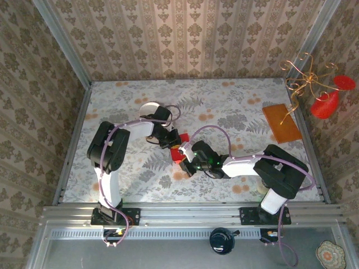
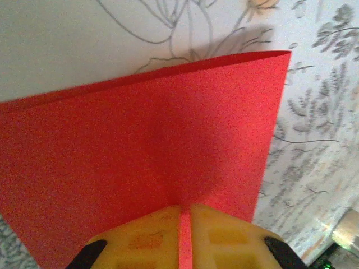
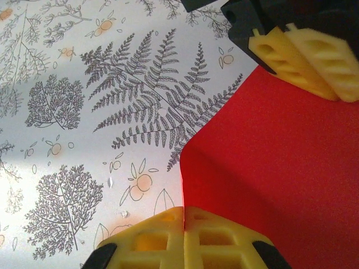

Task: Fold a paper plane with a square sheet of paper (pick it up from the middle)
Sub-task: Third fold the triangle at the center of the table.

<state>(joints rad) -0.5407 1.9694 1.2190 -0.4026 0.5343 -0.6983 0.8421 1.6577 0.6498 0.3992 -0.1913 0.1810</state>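
My two arms meet at the middle of the flowered desk (image 1: 235, 98), and the red sheet (image 1: 178, 152) sits between their tips, just left of centre in the top view. My left arm (image 1: 109, 148) bends in from the left and my right arm (image 1: 275, 168) from the lower right.

My left jaws are closing on the sheet. In the left wrist view a thin red edge runs up between the two yellow pads (image 2: 224, 241) at the bottom of the frame. From there the sheet (image 2: 140, 157) spreads across most of the picture, doubled over, with two layers showing along its upper edge and a corner at the upper right.

My right jaws grip it. In the right wrist view their pads (image 3: 224, 238) meet at bottom centre with the sheet's edge nipped in the seam. The sheet (image 3: 280, 179) takes up the lower right of that frame, curving softly upward. The left pads (image 3: 305, 53) show at the upper right, at its far edge. I cannot tell whether the sheet touches the desk.

In the top view a white bowl (image 1: 149, 106) sits above centre, partly behind my left arm. An orange-brown board (image 1: 281, 123) lies at the right, well apart from the sheet.
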